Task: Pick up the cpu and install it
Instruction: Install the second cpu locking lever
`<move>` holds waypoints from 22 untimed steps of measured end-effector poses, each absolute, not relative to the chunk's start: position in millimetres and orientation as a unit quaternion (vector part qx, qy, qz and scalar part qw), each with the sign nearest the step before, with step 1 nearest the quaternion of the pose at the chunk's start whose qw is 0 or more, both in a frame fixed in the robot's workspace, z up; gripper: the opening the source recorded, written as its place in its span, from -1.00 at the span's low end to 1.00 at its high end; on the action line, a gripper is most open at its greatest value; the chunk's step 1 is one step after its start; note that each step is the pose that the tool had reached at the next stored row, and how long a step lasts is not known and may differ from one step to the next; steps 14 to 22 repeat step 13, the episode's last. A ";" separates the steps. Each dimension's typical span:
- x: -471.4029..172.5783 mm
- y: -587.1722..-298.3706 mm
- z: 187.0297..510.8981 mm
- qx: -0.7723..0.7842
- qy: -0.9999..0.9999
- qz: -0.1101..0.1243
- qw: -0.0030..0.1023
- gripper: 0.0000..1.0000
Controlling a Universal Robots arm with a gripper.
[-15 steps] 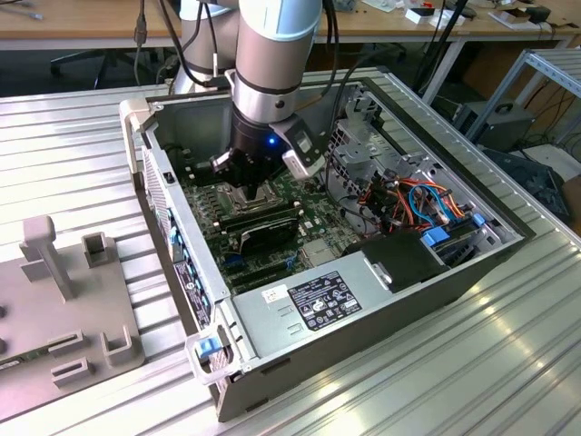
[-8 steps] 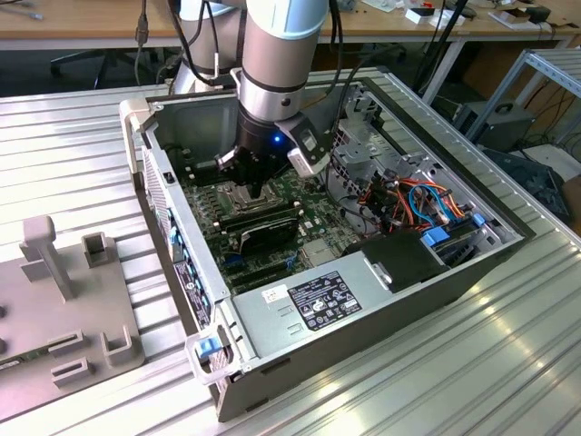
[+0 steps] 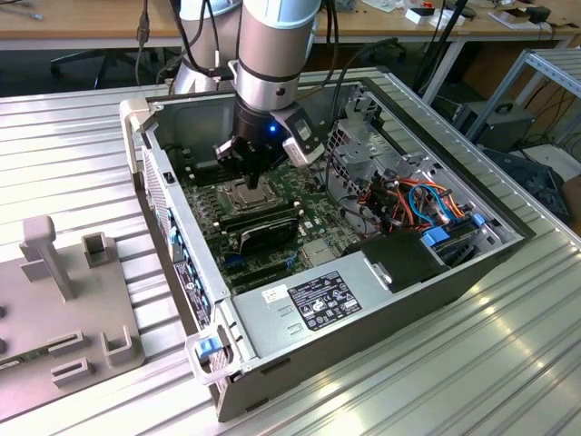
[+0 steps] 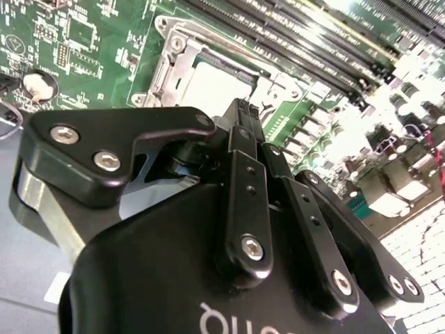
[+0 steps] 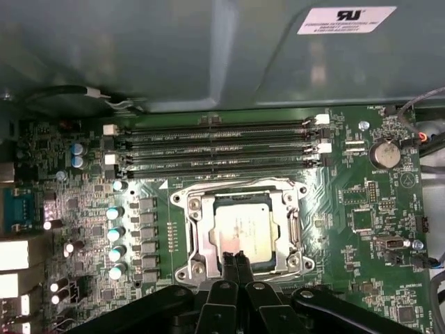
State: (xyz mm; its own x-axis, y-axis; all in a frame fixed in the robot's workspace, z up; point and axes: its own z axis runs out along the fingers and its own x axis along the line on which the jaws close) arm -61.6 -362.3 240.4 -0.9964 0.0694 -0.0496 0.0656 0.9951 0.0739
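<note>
The cpu (image 5: 240,226) is a flat silver-grey square lying inside the metal-framed socket (image 5: 197,240) on the green motherboard. In the second wrist view the cpu (image 4: 215,87) shows pale and glaring within the socket frame (image 4: 170,66). My gripper (image 5: 234,260) hangs just above the cpu's edge, its two black fingers pressed together with nothing between them. The same shut fingers (image 4: 243,115) point down at the socket. In the exterior view the gripper (image 3: 249,178) sits low inside the open computer case, right over the socket (image 3: 245,193).
Long black memory slots (image 5: 215,146) run beside the socket. The case wall (image 3: 168,195) stands close on the exterior view's left, a power supply (image 3: 318,300) lies in front, and cables (image 3: 418,200) bunch on the right. A grey fixture (image 3: 64,309) rests outside the case.
</note>
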 end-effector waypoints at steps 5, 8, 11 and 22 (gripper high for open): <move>-57.8 -357.3 240.2 0.037 0.998 0.036 0.026 -0.79; -55.9 -356.5 240.3 0.037 0.998 0.036 0.026 -0.79; -55.4 -356.4 240.3 0.037 0.998 0.036 0.026 -0.79; -55.4 -356.4 240.3 0.037 0.998 0.036 0.026 -0.79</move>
